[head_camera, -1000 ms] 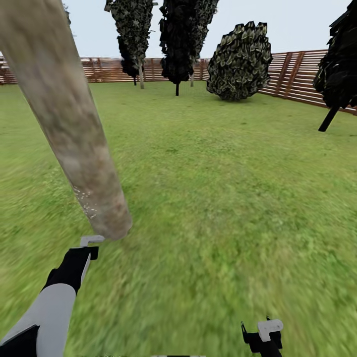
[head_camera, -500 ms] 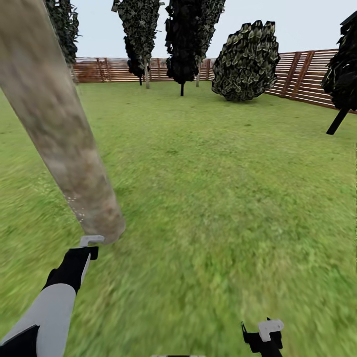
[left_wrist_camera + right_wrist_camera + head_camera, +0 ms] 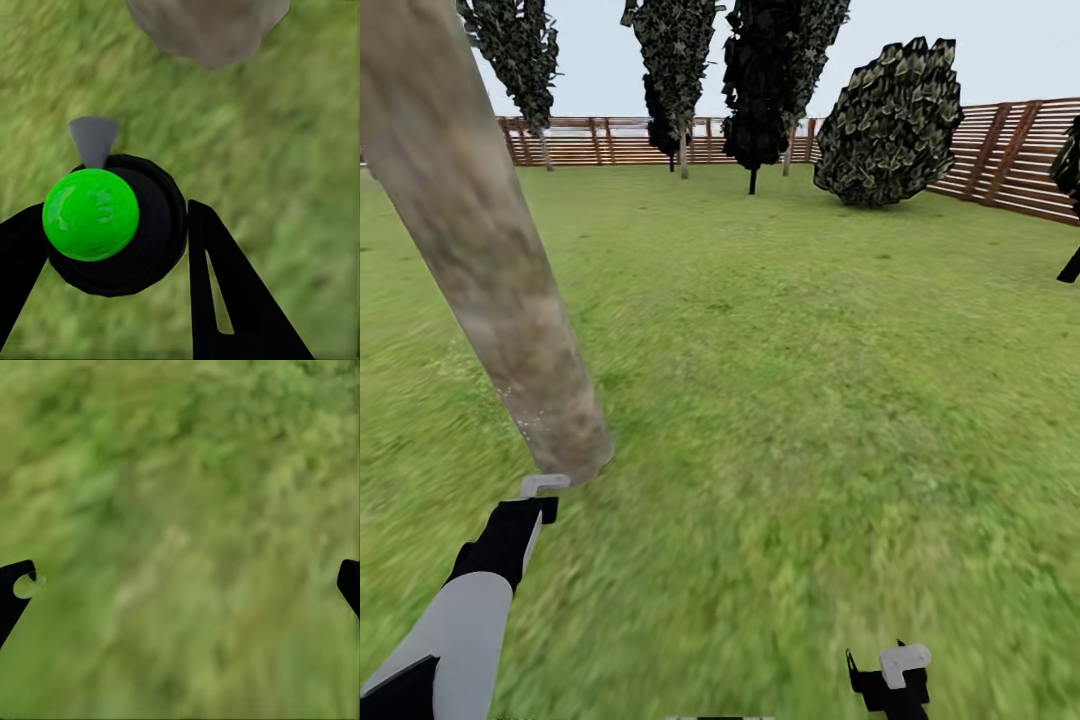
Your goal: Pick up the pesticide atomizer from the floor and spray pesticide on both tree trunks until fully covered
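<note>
L claw [image 3: 112, 247] grips sprayer [image 3: 112, 225], nozzle at trunk [image 3: 490, 250] base | R claw [image 3: 180, 577] wide, empty, over grass [image 3: 810, 400] | view swung left since 1 s ago, trunk stays framed → spraying can go on

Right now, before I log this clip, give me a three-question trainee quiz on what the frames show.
1. True or false: the left gripper holds a black sprayer with a round green cap.
2. Multiple choice: the thick pale grey-brown tree trunk stands A) beside the left arm, B) against the brown slatted wooden fence, C) beside the right gripper.
3. Fill in: beneath the right gripper lies only green ____.

Key: 1 true. 2 A. 3 grass; its fingers sit wide apart with nothing between.
</note>
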Tool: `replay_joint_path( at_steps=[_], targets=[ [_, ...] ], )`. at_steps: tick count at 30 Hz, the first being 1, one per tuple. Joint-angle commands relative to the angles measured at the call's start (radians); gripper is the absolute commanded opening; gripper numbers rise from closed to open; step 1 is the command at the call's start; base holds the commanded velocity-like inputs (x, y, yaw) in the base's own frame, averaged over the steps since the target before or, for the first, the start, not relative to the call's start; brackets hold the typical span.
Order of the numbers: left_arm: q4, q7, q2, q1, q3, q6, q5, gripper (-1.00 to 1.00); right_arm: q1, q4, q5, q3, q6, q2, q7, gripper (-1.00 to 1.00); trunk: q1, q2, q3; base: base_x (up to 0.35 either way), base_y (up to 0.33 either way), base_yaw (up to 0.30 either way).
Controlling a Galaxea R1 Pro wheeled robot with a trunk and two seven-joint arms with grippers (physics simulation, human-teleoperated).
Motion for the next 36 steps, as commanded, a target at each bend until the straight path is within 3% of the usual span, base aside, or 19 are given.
replay_joint_path(
  at_steps=[1, 13, 18, 20, 21, 24, 26, 29, 32, 35, 36],
  targets=[
    [0.0, 0.0, -0.001, 0.0, 0.0, 0.0, 0.0, -1.0, 0.0, 0.001, 0.0, 0.0, 0.0, 0.0, 0.0, 1.0, 0.0, 0.0, 0.0, 0.151, -0.228, 0.277],
    [-0.023, -0.015, 0.005, -0.01, -0.003, -0.004, 0.004, -1.0, 0.0, 0.0, -0.001, 0.0, -0.001, -0.003, -0.001, 1.0, 0.0, 0.0, 0.0, 0.029, -0.033, 0.206],
    [-0.032, -0.042, -0.007, -0.066, -0.006, 0.005, 0.004, -1.0, 0.0, 0.0, -0.002, 0.0, 0.0, -0.006, -0.002, 1.0, 0.0, 0.0, 0.0, 0.0, 0.0, 0.003],
    [-0.034, -0.09, 0.049, -0.087, -0.001, 0.007, 0.006, -1.0, 0.0, 0.0, -0.002, 0.0, -0.001, -0.007, -0.002, 1.0, 0.0, 0.0, 0.0, 0.0, 0.0, 0.0],
    [-0.034, -0.118, 0.063, -0.088, -0.005, 0.007, 0.005, -1.0, 0.0, 0.0, -0.002, -0.001, -0.001, -0.008, -0.002, 1.0, 0.0, 0.0, 0.0, 0.0, 0.0, 0.0],
    [-0.034, -0.179, 0.057, -0.089, -0.009, 0.008, 0.003, -1.0, 0.0, 0.0, -0.002, 0.0, 0.0, -0.008, -0.002, 1.0, 0.0, 0.0, 0.0, 0.0, 0.0, 0.0],
    [-0.035, -0.188, 0.038, -0.101, -0.012, 0.008, 0.003, -1.0, 0.0, 0.0, -0.002, -0.001, 0.0, -0.008, -0.002, 1.0, 0.0, 0.0, 0.0, 0.0, 0.0, 0.0],
    [-0.035, -0.191, 0.031, -0.131, -0.015, 0.012, 0.004, -1.0, 0.0, 0.0, -0.002, 0.0, 0.0, -0.008, -0.002, 1.0, 0.0, 0.0, 0.0, 0.0, 0.0, 0.0],
    [-0.036, -0.192, 0.044, -0.153, -0.015, 0.021, 0.005, -1.0, 0.0, 0.0, -0.002, 0.0, 0.0, -0.008, -0.002, 1.0, 0.0, 0.0, 0.0, 0.0, 0.0, 0.0],
    [-0.036, -0.194, 0.087, -0.165, -0.014, 0.048, 0.006, -1.0, 0.0, -0.001, -0.003, 0.0, 0.0, -0.008, -0.002, 1.0, 0.0, 0.0, 0.0, 0.0, 0.0, 0.0],
    [-0.036, -0.195, 0.09, -0.162, -0.016, 0.049, 0.005, -1.0, 0.0, 0.0, -0.003, 0.0, 0.0, -0.008, -0.002, 1.0, 0.0, 0.0, 0.0, 0.0, 0.0, 0.0]
  ],
)
